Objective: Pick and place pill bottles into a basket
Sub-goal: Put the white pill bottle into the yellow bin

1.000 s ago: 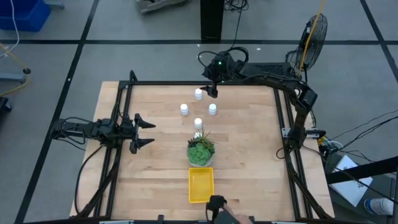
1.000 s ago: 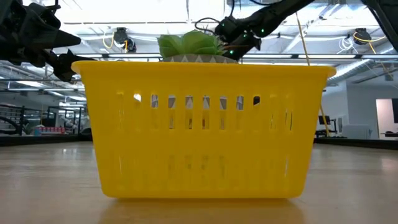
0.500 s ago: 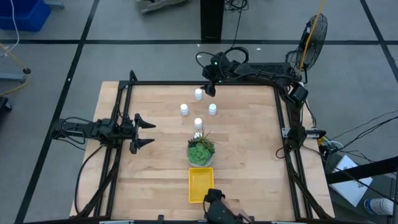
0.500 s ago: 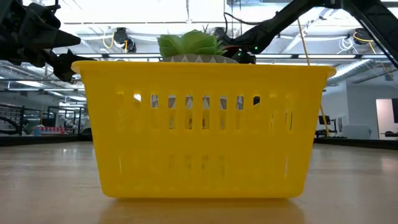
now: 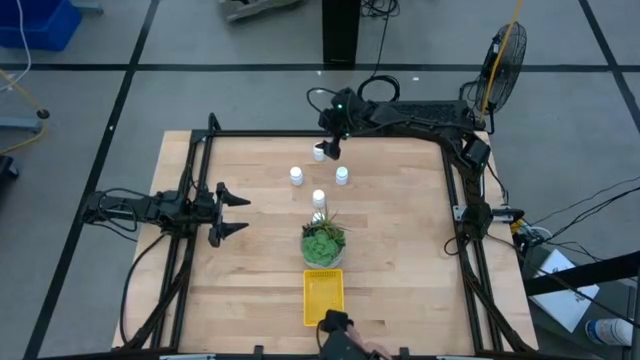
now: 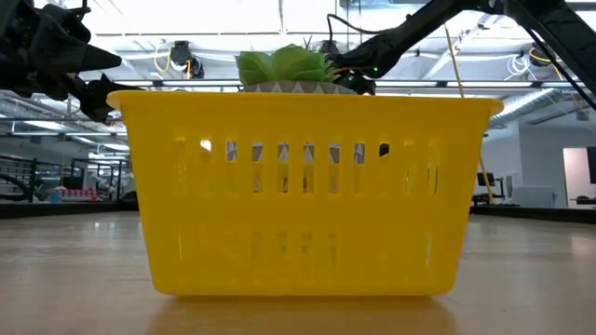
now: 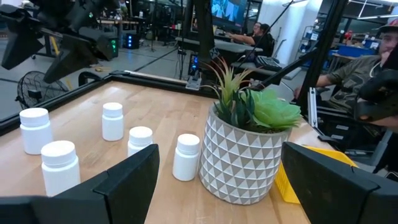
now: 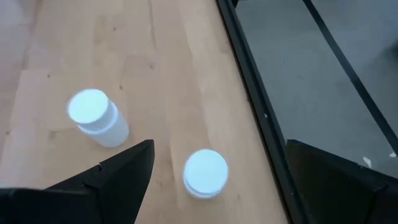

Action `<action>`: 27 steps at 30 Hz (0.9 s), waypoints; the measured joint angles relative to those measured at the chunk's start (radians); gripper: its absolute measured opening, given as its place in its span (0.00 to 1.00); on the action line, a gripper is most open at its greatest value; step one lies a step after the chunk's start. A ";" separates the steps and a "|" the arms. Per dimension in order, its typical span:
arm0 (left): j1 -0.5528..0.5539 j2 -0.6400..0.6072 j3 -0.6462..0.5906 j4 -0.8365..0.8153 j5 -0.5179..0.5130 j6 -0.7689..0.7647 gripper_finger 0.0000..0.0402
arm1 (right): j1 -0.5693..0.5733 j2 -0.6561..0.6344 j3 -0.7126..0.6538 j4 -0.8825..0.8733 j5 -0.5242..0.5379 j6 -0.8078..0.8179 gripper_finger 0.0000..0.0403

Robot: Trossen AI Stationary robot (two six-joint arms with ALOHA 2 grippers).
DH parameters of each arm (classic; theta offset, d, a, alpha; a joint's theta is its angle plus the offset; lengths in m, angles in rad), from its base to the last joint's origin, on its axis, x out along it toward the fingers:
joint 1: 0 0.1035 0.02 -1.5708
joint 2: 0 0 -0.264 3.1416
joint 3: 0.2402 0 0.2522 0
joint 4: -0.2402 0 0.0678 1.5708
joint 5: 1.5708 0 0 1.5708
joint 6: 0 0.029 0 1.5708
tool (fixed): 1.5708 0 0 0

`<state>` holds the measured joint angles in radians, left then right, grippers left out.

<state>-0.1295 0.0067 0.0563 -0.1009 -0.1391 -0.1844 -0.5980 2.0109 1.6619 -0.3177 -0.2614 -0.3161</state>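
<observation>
A pill bottle (image 8: 205, 173) stands below the open right pincer's (image 8: 214, 163) fingers.

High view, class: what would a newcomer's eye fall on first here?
Probably the bright yellow basket at the table's near edge, with the green potted plant just behind it. Next, the white pill bottles clustered beyond the plant, where the right tool hovers open over the farthest one.

Two dark jointed arms, black two-finger claws, black cables, small green light
</observation>
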 joint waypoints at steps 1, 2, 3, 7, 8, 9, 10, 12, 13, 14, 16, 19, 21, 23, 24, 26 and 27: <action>0.000 0.000 0.000 0.000 0.000 0.000 0.85 | 0.003 0.000 0.000 0.002 0.000 0.001 0.89; 0.000 0.000 0.000 0.000 0.000 0.001 0.85 | 0.005 0.001 0.000 0.003 0.000 0.001 0.89; 0.000 0.000 0.000 0.000 0.000 0.001 0.85 | 0.007 0.010 0.000 0.010 0.000 0.001 0.89; 0.000 0.000 0.000 0.000 0.001 0.002 0.85 | 0.009 0.038 -0.001 0.012 0.000 0.008 0.89; 0.000 0.000 0.000 0.000 0.001 0.002 0.85 | 0.009 0.048 0.001 0.035 -0.001 0.005 0.89; 0.000 0.000 0.000 0.000 0.002 0.002 0.85 | 0.010 0.053 0.001 0.036 -0.001 0.005 0.89; 0.000 0.000 0.000 0.000 0.005 0.001 0.85 | 0.010 0.056 0.000 0.022 -0.001 0.005 0.89; 0.000 0.000 0.000 -0.001 0.008 -0.001 0.85 | 0.011 0.075 0.000 0.053 -0.003 0.001 0.89; 0.000 0.000 0.000 -0.001 0.008 -0.001 0.85 | 0.011 0.083 0.001 0.067 -0.004 0.002 0.89; 0.000 0.000 0.000 -0.001 0.008 -0.002 0.85 | 0.011 0.085 0.001 0.056 -0.004 0.001 0.89; 0.000 0.002 0.000 -0.001 0.009 -0.002 0.85 | 0.011 0.097 -0.001 0.052 -0.003 -0.002 0.89; 0.000 0.006 0.000 -0.001 0.013 -0.002 0.85 | 0.011 0.114 0.000 0.044 -0.004 -0.007 0.89; 0.000 0.012 0.000 -0.001 0.016 -0.002 0.85 | 0.009 0.116 -0.002 0.032 -0.003 -0.010 0.89; 0.000 0.020 0.000 -0.001 0.016 -0.002 0.85 | 0.009 0.112 -0.001 0.037 -0.003 -0.010 0.89; 0.000 0.025 0.000 -0.001 0.016 -0.002 0.85 | 0.009 0.111 0.000 0.040 -0.003 -0.010 0.89; 0.000 0.032 0.000 -0.001 0.016 -0.002 0.85 | 0.007 0.112 0.000 0.038 -0.003 -0.010 0.89; 0.000 0.038 0.000 -0.001 0.015 -0.002 0.85 | 0.004 0.113 0.000 0.034 -0.003 -0.010 0.89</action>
<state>-0.1295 0.0449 0.0563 -0.1017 -0.1238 -0.1869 -0.5938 2.1240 1.6615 -0.2836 -0.2646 -0.3264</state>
